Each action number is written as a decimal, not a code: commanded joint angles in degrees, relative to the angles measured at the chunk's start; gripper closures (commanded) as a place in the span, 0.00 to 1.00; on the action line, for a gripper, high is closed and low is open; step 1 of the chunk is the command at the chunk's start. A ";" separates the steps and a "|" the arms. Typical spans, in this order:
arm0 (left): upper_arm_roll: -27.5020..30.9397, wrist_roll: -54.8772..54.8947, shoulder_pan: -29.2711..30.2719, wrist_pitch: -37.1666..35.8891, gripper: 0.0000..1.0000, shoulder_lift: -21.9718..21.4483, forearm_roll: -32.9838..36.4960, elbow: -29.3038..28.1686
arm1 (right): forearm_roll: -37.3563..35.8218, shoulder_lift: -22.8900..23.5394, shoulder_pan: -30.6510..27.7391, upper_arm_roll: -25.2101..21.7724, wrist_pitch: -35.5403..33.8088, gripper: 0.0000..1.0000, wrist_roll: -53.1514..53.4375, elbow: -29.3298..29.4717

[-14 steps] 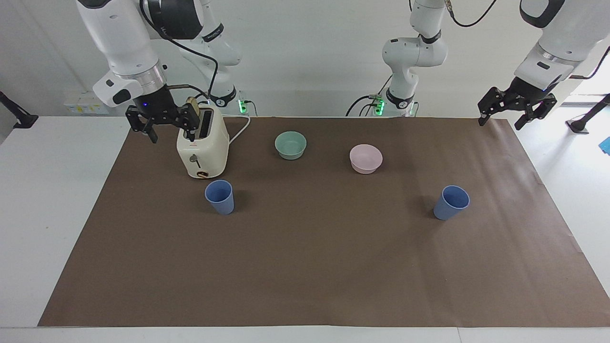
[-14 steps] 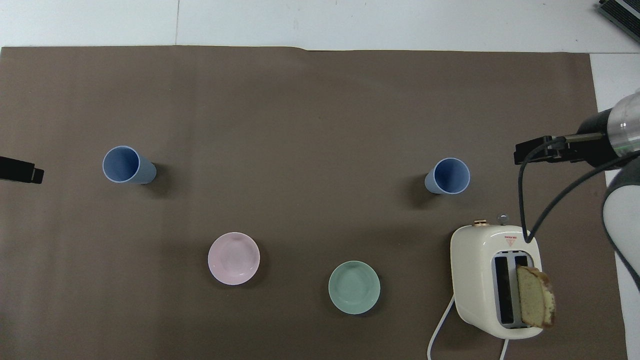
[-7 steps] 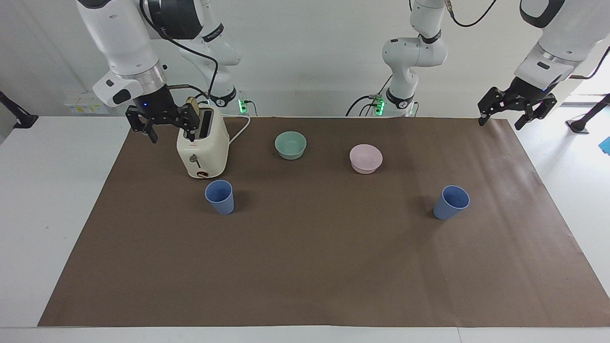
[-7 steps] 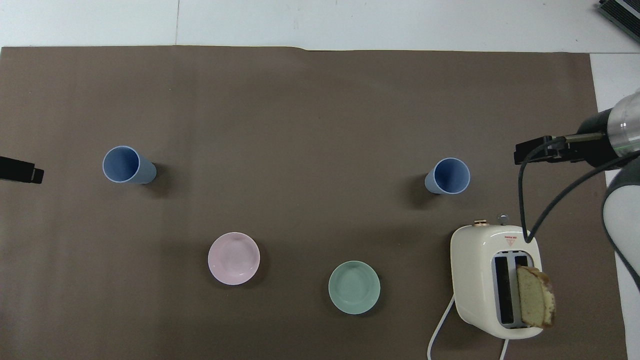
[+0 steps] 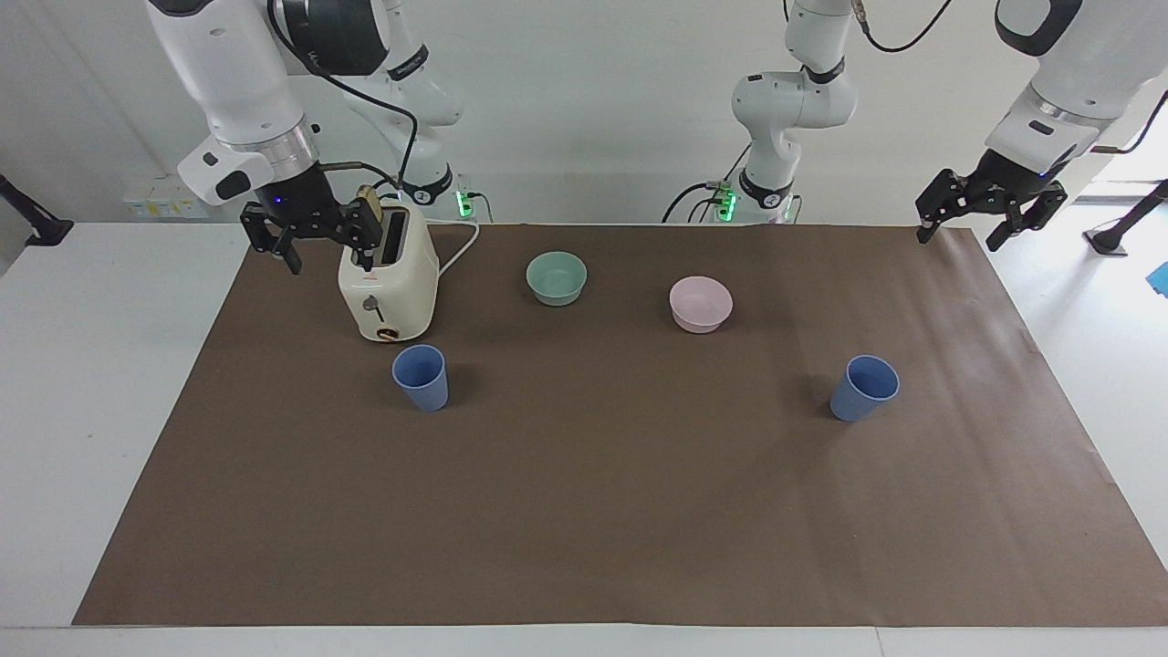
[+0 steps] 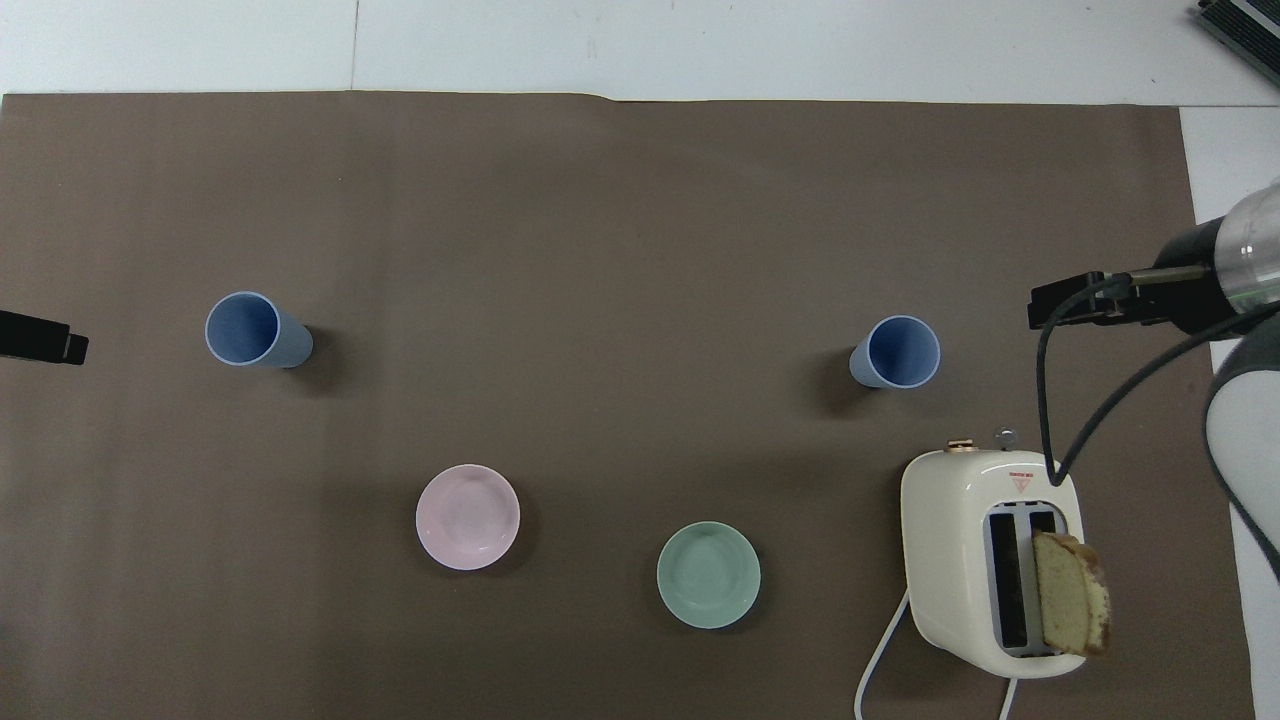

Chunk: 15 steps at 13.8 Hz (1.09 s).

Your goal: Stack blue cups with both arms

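Observation:
Two blue cups stand upright and far apart on the brown mat. One cup (image 5: 422,376) (image 6: 895,352) stands just farther from the robots than the toaster, toward the right arm's end. The other cup (image 5: 863,388) (image 6: 255,330) stands toward the left arm's end. My right gripper (image 5: 327,252) is open and empty, raised beside the toaster. My left gripper (image 5: 958,235) is open and empty, raised over the mat's corner at the left arm's end. Neither gripper touches a cup.
A cream toaster (image 5: 387,283) (image 6: 985,560) holds a slice of bread (image 6: 1072,605), its cord running toward the robots. A teal-green bowl (image 5: 557,276) (image 6: 708,574) and a pink bowl (image 5: 701,303) (image 6: 467,516) sit nearer to the robots than the cups.
My left gripper has not moved. The right gripper, cups, bowls and toaster have not moved.

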 commanded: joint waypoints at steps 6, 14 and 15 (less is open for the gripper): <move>0.40 0.46 -0.35 4.25 0.00 -0.36 0.41 -3.79 | 0.43 -0.61 -0.75 0.43 0.01 0.00 -0.23 -0.41; 0.40 0.37 -0.35 14.86 0.00 -0.53 0.24 -12.20 | 0.43 -0.61 -0.75 0.43 0.01 0.00 -0.23 -0.41; 0.40 0.37 -0.35 16.28 0.00 -0.54 0.24 -13.44 | 0.43 -0.61 -0.75 0.43 0.01 0.00 -0.23 -0.41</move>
